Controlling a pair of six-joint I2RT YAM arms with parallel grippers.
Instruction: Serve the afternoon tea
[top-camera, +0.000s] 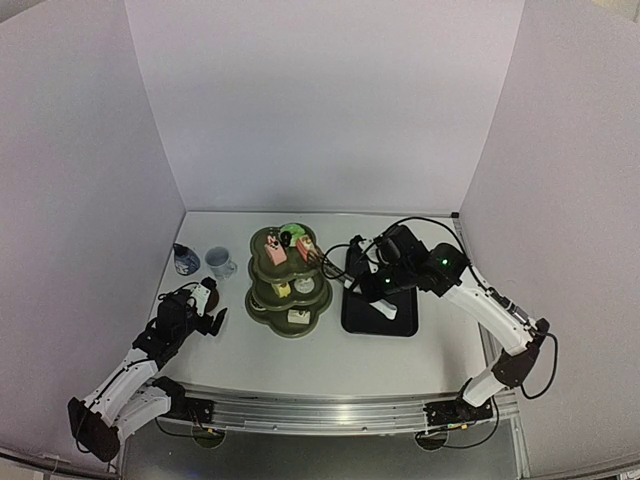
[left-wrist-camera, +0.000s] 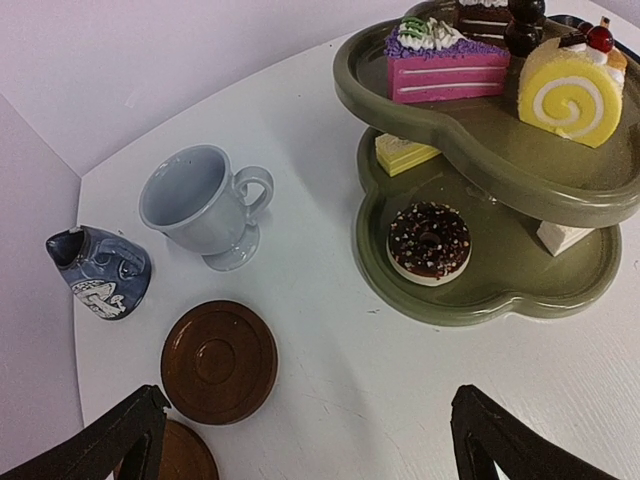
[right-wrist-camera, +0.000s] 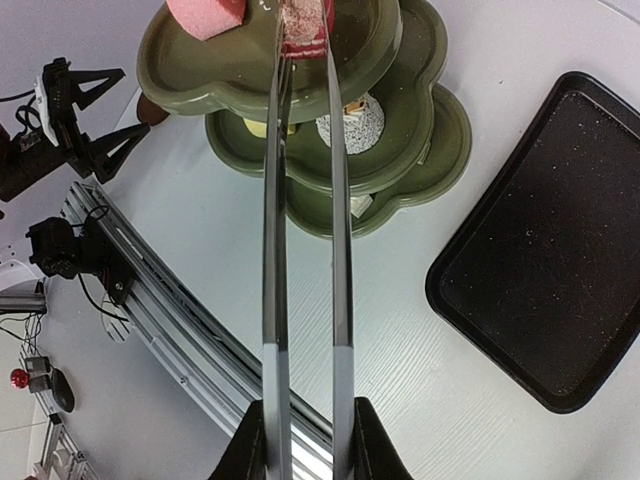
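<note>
stand (top-camera: 288, 285), olive-green, three tiers, mid-desk. top tier: red-brown slice (right-wrist-camera: 305, 25) pinched between the tips of metal tongs (right-wrist-camera: 305, 250). seen from the left wrist, on an upper tier: pink slice with purple icing (left-wrist-camera: 445, 62), yellow swiss roll (left-wrist-camera: 570, 90). below that tier: yellow slice (left-wrist-camera: 405, 153), chocolate doughnut (left-wrist-camera: 428, 242), white piece (left-wrist-camera: 562, 235). right hand (right-wrist-camera: 305, 440): clenched on the tongs' handles, right of the stand, above the black tray (right-wrist-camera: 560, 260) lying just beside the stand. left of the stand: pale blue footed cup (left-wrist-camera: 205, 205), upright; dark blue patterned cup (left-wrist-camera: 98, 272) beyond it; two brown coasters (left-wrist-camera: 219, 360), one partly hidden. left hand (left-wrist-camera: 310, 440): released, jaws wide, empty, by the coasters.
</note>
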